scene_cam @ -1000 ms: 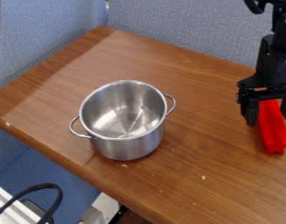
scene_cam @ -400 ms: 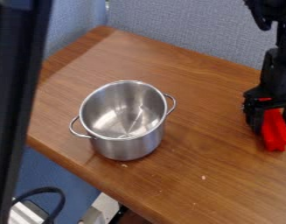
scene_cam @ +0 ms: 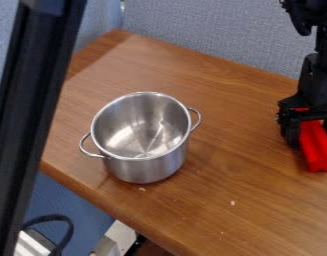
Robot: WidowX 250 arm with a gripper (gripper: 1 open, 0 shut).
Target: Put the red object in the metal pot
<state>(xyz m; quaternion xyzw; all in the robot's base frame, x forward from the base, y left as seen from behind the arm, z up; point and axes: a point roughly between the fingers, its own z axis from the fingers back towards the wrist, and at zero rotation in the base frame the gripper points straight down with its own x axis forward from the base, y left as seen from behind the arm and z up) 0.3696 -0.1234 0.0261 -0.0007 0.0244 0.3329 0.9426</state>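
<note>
Straddling the red object (scene_cam: 314, 150), open claw (scene_cam: 303, 128); metal pot (scene_cam: 142, 135) well apart.

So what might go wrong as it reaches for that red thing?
The hand is open right over the red object, which lies near the table's right side, partly out of the picture. A bad pinch could nudge it away instead of gripping it. The metal pot also sits well to the left, so a weak grip might drop the object on the way.

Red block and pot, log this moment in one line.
pincer: open, over red block | metal pot: empty | block: on table, not grasped
</note>
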